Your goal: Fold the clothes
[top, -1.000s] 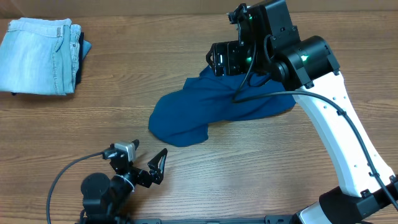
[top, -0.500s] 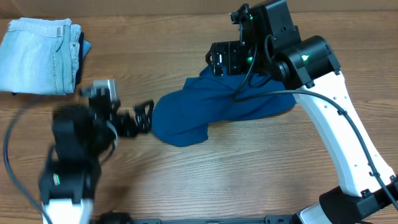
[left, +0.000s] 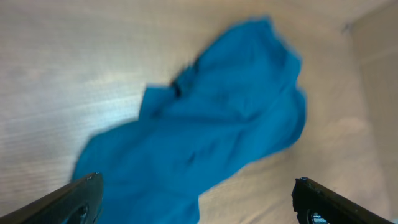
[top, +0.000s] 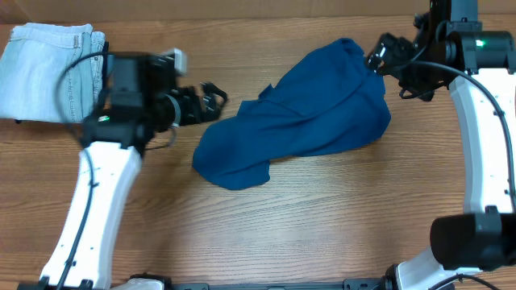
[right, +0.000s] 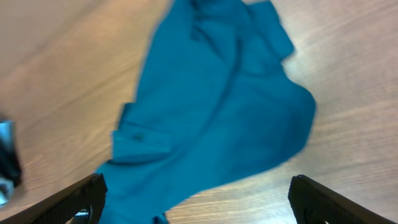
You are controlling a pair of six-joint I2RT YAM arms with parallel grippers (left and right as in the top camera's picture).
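The clothes are a deep teal-blue shirt [top: 298, 121] lying crumpled in a slanted heap at the table's middle, one end reaching toward the back. My left gripper [top: 213, 98] hovers open just left of the shirt's near-left end, nothing between its fingers. In the left wrist view the shirt [left: 205, 118] fills the middle, above the wide-apart left gripper [left: 198, 186]. My right gripper [top: 380, 64] is open beside the shirt's back-right end. Seen from the right wrist, the shirt [right: 211, 112] lies below the empty right gripper [right: 198, 183].
Folded pale blue jeans [top: 52, 72] sit at the back left corner, behind my left arm [top: 105, 185]. The white right arm [top: 484, 137] runs along the right side. Bare wooden tabletop [top: 306, 225] lies in front of the shirt.
My left arm swung from the table's front up to the shirt's left side. My right gripper opened fully, left the shirt and moved right; the shirt's back end now lies uncovered.
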